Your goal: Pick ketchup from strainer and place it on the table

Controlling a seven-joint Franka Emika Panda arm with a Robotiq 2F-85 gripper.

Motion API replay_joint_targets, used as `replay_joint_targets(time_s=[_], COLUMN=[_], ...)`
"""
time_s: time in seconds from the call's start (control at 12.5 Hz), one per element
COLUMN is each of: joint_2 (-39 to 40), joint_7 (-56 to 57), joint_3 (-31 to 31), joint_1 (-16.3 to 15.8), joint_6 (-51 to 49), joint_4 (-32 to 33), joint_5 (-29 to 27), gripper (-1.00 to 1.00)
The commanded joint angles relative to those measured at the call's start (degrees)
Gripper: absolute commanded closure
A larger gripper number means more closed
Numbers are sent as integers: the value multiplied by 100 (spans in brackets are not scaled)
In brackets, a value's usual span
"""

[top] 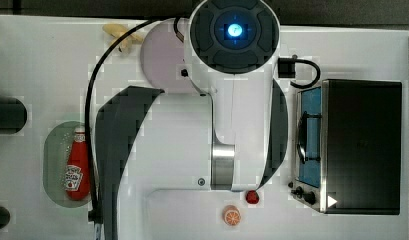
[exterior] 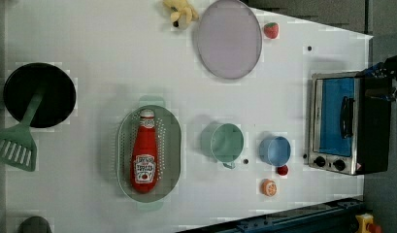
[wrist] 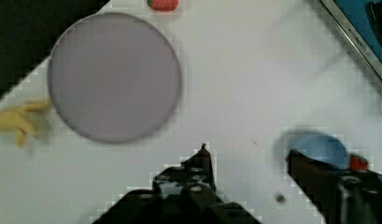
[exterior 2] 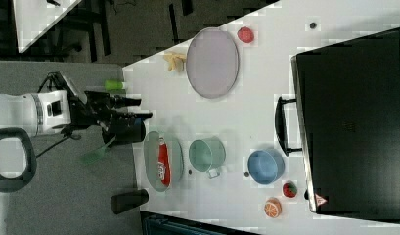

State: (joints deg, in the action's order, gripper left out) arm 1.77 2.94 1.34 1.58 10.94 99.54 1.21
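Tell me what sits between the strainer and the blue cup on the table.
In the left view, the green mug stands between the strainer and the blue cup, with a small black dot on the table.

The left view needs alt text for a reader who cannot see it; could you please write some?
A red ketchup bottle lies in a pale green strainer on a white table. To the left view's right stand a green mug, a blue cup and a toaster oven; a black pan and green spatula sit at the left view's left.

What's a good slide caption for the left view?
Red ketchup squeeze bottle lying in the pale green oval strainer on the white table, not yet picked.
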Motion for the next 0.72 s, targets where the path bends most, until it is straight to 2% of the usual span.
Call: replay_joint_targets(time_s=[0.08,0.24,0.72], joint_2=[-622,-588,-271], joint_7=[-67,-67,-95], joint_3=[437,605,2089], joint_1=[563,495,164], joint_6=[-650,-627,-488], joint_4=[4,4,3], joint_5=[-201,-227,-229], gripper=[-59,-100,-100])
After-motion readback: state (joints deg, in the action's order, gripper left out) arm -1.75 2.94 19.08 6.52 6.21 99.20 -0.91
